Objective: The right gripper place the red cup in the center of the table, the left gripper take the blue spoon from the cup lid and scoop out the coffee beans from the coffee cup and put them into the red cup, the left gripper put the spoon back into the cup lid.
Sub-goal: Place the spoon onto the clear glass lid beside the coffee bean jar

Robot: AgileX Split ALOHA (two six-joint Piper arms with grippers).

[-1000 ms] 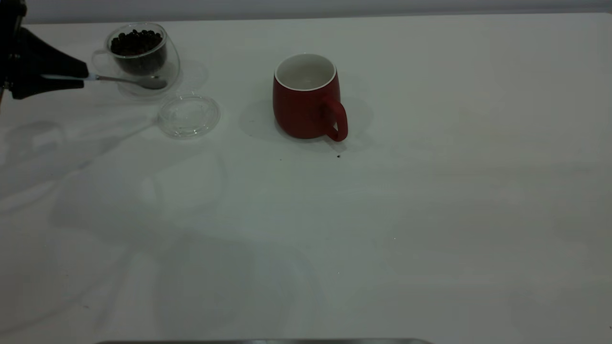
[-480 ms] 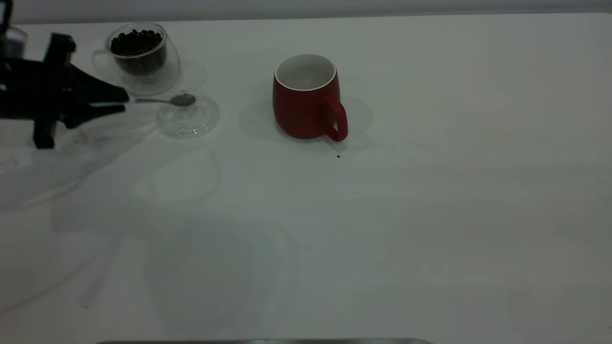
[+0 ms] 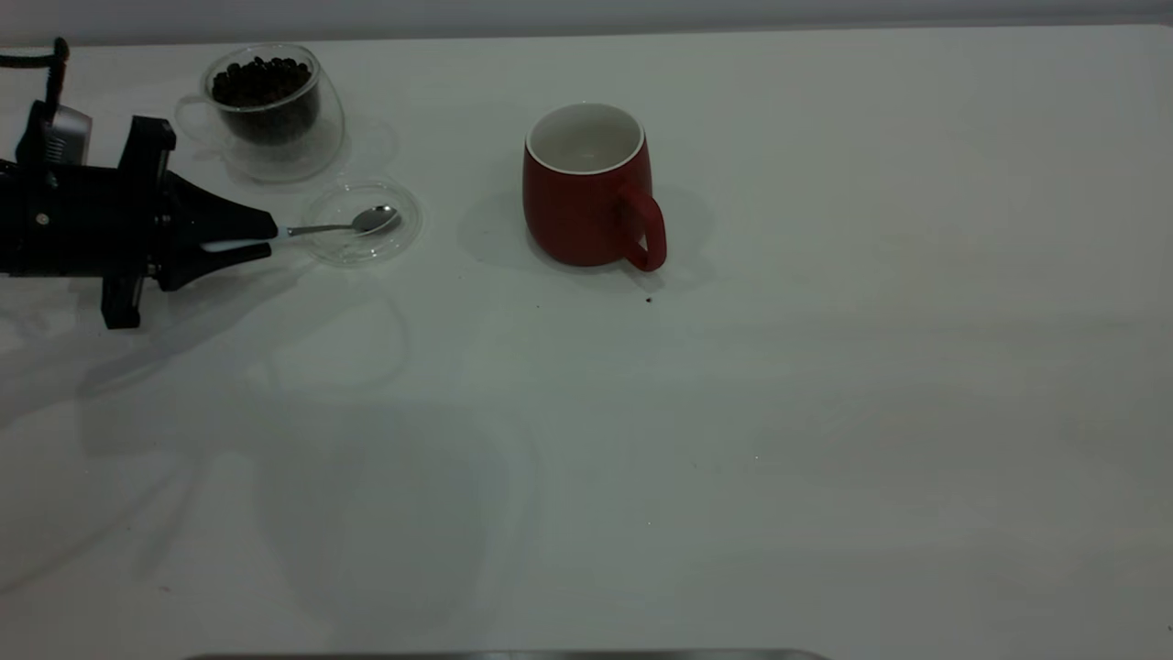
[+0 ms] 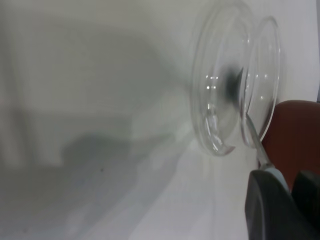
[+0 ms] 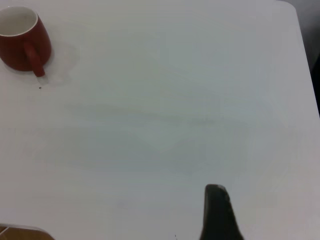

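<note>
A: Change since the earlier frame?

B: The left gripper (image 3: 266,240) has moved down from beside the coffee cup (image 3: 273,108); the blue spoon's (image 3: 316,229) bowl now lies inside the cup lid (image 3: 363,223).

A: Arm pose?

B: Slanting down, low over the table (image 3: 733,412), 2 fingers (image 3: 229,220) clamped on the handle. Spoon's long axis points toward the red cup (image 3: 586,188). Right gripper (image 5: 217,212): finger state cannot be told.

The exterior view looks down across the table (image 3: 733,412) from in front, taking in both cups. The left wrist view sits low and very close to the lid (image 4: 220,100), facing the red cup (image 4: 295,135). The right wrist view looks from high and far back, sharing that cup (image 5: 20,40).
</note>
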